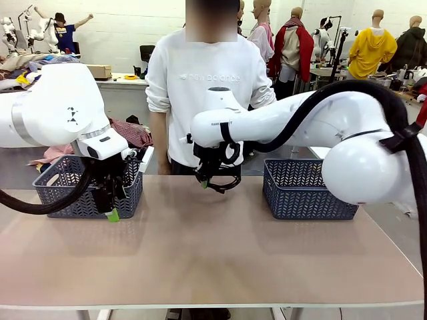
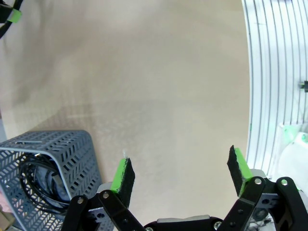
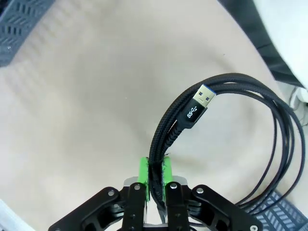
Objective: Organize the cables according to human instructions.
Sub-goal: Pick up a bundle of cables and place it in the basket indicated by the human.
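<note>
Right wrist view: my right gripper (image 3: 155, 180) is clamped on a coiled black braided USB cable (image 3: 226, 125); its thin pinch could slip. Left gripper (image 2: 180, 168) hangs apart, empty.

One cable (image 3: 226, 120) is a black braided cord gathered in a loose round coil of several loops, ending in a black USB plug (image 3: 199, 103) with a silver metal tip and a small white mark on its housing. The coil is pinched at one bunched stretch between the green pads of the right tool (image 3: 155, 179) and hangs off it above the desk (image 3: 86, 120), near the middle between the two baskets (image 1: 220, 181). Another black coiled cable (image 2: 41, 180) lies inside the grey lattice basket (image 2: 77, 159), its loops pressed against the basket wall.
</note>
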`<state>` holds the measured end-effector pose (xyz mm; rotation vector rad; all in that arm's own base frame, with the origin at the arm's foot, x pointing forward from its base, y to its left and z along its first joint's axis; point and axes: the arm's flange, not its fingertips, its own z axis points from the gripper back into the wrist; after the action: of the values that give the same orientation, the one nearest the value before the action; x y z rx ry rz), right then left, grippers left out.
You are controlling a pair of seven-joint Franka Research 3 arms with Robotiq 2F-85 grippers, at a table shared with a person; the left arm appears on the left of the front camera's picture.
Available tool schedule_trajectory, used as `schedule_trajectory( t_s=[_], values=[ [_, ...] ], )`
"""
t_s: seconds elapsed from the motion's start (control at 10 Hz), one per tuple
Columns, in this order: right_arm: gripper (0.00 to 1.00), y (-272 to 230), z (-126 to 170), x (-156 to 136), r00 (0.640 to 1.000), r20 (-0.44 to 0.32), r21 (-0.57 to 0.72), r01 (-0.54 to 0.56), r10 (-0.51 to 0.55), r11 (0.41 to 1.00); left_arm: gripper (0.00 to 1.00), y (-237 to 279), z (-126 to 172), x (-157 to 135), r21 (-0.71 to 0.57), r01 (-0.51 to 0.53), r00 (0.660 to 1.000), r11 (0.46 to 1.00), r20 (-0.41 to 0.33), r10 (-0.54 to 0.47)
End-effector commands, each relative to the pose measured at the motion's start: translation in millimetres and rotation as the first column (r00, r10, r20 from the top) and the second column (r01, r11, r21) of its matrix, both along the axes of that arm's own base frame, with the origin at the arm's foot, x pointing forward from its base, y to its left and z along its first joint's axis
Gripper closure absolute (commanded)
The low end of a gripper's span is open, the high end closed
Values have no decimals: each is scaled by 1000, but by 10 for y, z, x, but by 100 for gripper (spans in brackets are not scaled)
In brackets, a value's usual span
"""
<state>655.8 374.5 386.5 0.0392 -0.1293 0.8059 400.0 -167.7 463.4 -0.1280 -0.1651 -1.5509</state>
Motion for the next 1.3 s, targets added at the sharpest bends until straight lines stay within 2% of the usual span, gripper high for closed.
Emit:
schedule_trajectory(
  t_s=[0.0,0.1,0.3,0.9,1.0,1.2],
  values=[
    [100,-245,302,-148,987,-10,30,-160,161,987,0,16,10,2,1,-3,1000,1000,3,3],
    [100,-406,508,-189,970,-6,27,-245,245,969,0,16,10,2,1,-3,1000,1000,3,3],
    [100,-727,757,-266,951,-12,-27,-309,308,951,0,16,10,2,1,-3,1000,1000,3,3],
    [100,-1733,1123,-350,945,20,-22,-327,328,945,0,16,10,2,1,-3,1000,1000,3,3],
    [100,-1478,1093,-148,957,-2,-67,-291,292,954,0,16,10,2,1,-3,1000,1000,3,3],
    [100,-1478,1093,-148,957,-2,-67,-291,292,954,0,16,10,2,1,-3,1000,1000,3,3]
  ],
)
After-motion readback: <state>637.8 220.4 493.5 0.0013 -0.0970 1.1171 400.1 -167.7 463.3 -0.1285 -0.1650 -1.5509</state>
